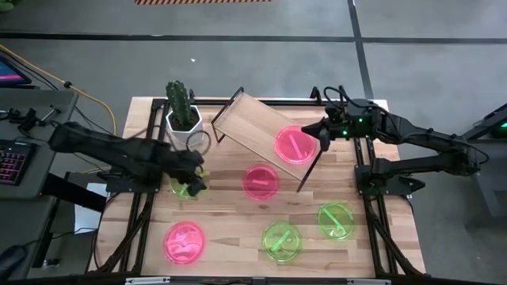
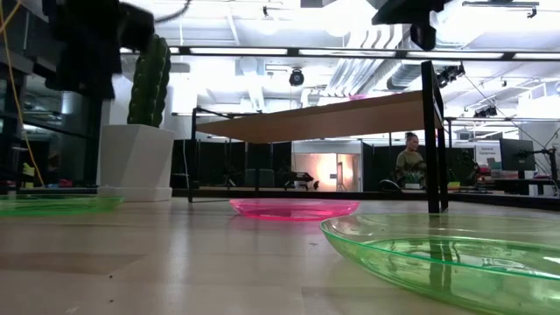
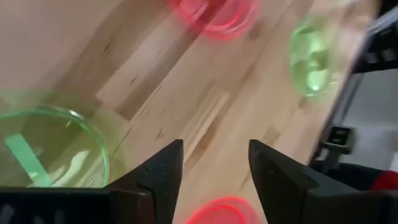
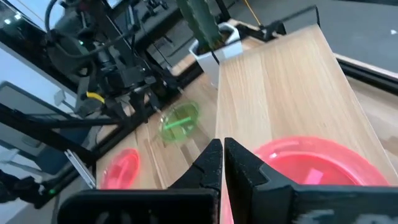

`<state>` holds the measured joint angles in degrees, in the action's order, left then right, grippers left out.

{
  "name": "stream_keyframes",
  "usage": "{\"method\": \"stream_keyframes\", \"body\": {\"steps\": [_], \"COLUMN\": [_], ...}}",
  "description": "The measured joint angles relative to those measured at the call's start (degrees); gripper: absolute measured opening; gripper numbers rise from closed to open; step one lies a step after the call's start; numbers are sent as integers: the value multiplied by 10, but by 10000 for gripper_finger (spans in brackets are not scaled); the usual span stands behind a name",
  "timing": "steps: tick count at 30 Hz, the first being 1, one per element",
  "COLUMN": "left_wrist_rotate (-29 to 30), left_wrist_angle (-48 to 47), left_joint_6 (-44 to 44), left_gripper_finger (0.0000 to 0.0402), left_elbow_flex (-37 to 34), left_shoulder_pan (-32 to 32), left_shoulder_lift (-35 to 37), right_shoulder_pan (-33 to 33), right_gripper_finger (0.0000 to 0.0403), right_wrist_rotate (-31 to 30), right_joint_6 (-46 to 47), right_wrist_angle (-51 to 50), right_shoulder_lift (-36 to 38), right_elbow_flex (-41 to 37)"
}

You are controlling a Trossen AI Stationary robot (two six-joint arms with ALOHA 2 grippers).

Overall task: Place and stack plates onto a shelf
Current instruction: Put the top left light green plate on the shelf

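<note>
The shelf (image 1: 257, 131) stands aslant at the table's far middle on its black legs (image 2: 430, 144). One pink plate (image 1: 295, 144) lies flat on its board (image 4: 280, 87). My right gripper (image 4: 222, 154) is shut just beside that plate's rim, over the shelf's right end (image 1: 322, 133). My left gripper (image 3: 214, 168) is open and hovers over the table beside a green plate (image 3: 46, 149), left of centre (image 1: 195, 176). On the tabletop lie a pink plate (image 1: 260, 181), another pink one (image 1: 184, 241) and three green ones (image 1: 281, 241) (image 1: 336, 219). My right gripper's shut fingers stand at the rim (image 4: 264, 155) of the pink plate on the shelf, coming from the table's right side. Whether the fingertips touch the rim, I cannot tell.
A cactus (image 1: 179, 101) in a white pot (image 2: 136, 162) stands at the far left, close to the shelf's left end and my left arm. Black frame bars (image 1: 368, 170) run along the table's right side. A person sits in the room beyond the table (image 2: 409, 162).
</note>
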<state>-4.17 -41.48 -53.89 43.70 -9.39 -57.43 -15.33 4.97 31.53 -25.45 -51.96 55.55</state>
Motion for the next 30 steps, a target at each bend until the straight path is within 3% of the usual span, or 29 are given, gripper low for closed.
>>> {"method": "stream_keyframes", "body": {"steps": [11,16,21,26,30], "left_wrist_rotate": [-10,0,50,62,75], "left_wrist_angle": [-36,-38,-37,-35,-35], "left_joint_6": [-141,-166,-175,-166,-164], "left_gripper_finger": [172,171,171,168,141], "left_elbow_flex": [0,0,0,3,3], "left_shoulder_pan": [-16,-28,-28,-30,-32], "left_shoulder_lift": [-186,-255,-302,-330,-336], "right_shoulder_pan": [0,0,0,0,0], "right_gripper_finger": [0,0,0,0,0], "right_wrist_rotate": [0,0,0,0,0], "right_joint_6": [-20,-20,-20,-20,-20], "right_wrist_angle": [-27,-29,-31,-32,-32], "right_shoulder_lift": [0,0,0,0,0], "right_elbow_flex": [0,0,0,0,0]}}
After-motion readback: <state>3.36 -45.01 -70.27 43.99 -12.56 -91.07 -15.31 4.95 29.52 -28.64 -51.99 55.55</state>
